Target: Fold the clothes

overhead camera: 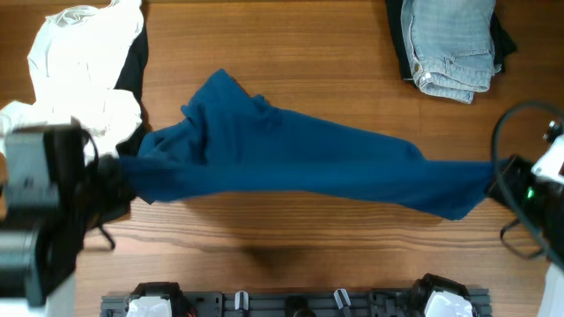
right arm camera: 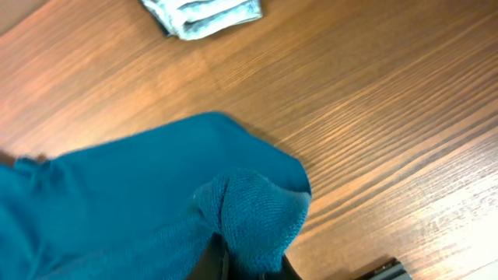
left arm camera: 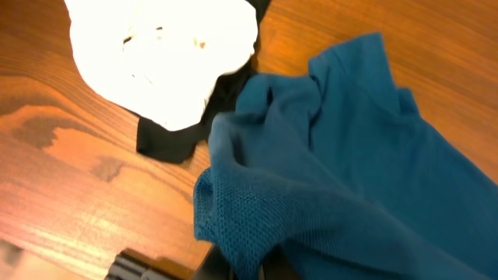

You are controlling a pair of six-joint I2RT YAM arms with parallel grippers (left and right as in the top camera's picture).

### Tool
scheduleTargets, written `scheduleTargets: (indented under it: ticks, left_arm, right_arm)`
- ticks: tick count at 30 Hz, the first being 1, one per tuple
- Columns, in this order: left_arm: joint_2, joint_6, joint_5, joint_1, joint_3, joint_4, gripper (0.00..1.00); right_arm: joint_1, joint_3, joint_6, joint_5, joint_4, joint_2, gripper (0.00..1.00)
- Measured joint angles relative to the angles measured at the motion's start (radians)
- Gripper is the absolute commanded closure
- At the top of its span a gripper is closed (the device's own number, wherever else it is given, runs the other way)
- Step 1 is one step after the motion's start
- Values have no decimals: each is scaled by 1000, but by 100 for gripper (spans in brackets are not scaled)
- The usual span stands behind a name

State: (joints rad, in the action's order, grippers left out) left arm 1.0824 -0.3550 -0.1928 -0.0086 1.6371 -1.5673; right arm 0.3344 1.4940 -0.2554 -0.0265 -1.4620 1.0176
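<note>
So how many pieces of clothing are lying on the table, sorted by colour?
Dark blue shirt: 1
White heap: 1, possibly more pieces
Black garment under it: 1
Pale denim jeans: 1, folded
Dark cloth under the jeans: 1, only edges show
Total: 5
</note>
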Motion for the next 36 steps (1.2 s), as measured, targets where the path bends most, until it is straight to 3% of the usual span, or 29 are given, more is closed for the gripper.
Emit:
scheduleTargets:
  ticks: [12, 29, 36]
  left_arm:
    - [232, 4, 126, 272, 0, 56, 96]
    - [420, 21, 162, 183, 0, 139, 96]
    - [480, 21, 161, 183, 0, 165, 96]
  right_arm:
    - [235, -1, 37, -142, 20, 136, 96]
    - [240, -13, 124, -195, 35, 236, 95]
    - [154, -14, 130, -202, 56, 348, 96]
